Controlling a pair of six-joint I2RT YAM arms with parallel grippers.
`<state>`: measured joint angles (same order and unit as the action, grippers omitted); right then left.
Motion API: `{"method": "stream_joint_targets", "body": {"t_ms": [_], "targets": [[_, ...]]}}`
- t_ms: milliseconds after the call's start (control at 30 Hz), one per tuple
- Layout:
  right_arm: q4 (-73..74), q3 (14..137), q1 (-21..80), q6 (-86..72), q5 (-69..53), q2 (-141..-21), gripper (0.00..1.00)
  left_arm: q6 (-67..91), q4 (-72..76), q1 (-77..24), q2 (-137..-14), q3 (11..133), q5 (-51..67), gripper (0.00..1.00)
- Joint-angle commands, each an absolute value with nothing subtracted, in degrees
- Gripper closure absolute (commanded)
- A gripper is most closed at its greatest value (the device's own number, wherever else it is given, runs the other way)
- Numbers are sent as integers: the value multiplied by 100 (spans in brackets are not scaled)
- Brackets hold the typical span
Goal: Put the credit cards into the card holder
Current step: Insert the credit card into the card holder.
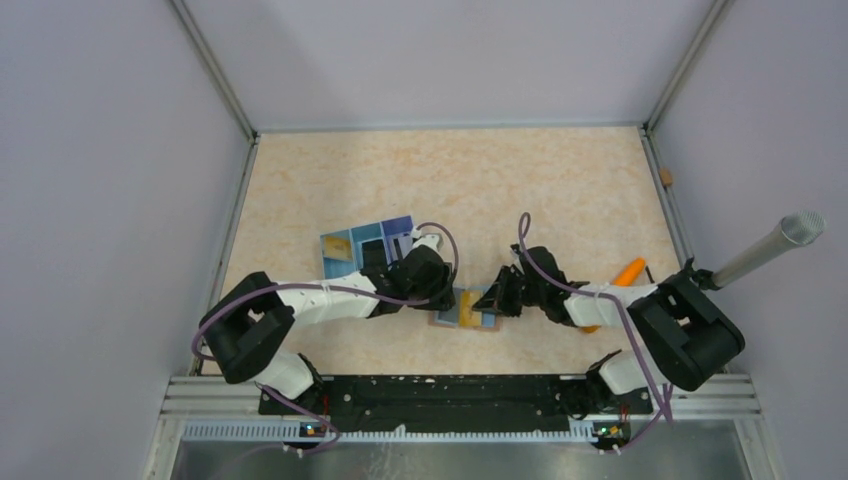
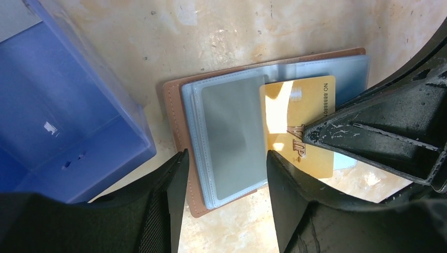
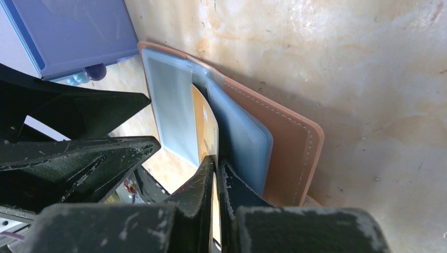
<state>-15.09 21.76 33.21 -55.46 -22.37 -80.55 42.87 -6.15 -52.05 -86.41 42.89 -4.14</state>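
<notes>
Right gripper (image 3: pixel 215 161) clamped on gold VIP card (image 3: pixel 208 126), edge-on between clear sleeves (image 3: pixel 168 105) of open brown card holder (image 3: pixel 287 137); left gripper (image 2: pixel 226 158) spread wide astride one sleeve.

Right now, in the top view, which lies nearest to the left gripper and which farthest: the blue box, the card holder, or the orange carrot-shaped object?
From the left gripper:
1. card holder, right under its fingertips, on the near side.
2. blue box, just behind the gripper, to the left.
3. orange carrot-shaped object, far off on the right side.
</notes>
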Motion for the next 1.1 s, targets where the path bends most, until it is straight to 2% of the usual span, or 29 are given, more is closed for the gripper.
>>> {"method": "stream_joint_targets", "body": {"t_ms": [0,367,667,933,1067], "targets": [[-1452,2229,3280,-5477,-1681,-8324,100,4459,-1264,-5210,-8848,4161,-558,40],[-1494,2248,3281,-5397,-1424,-8481,100,4701,-956,-5273,-8172,3765,-677,38],[-1227,2344,3278,-5197,-1132,-8394,100,4858,-518,-5273,-8613,3848,-559,38],[-1034,2398,3299,-5078,-946,-8341,100,4827,-584,-5273,-8758,3875,-707,45],[-1137,2415,3506,-5210,-902,-8435,100,4889,-459,-5273,-8826,3783,-610,52]]}}
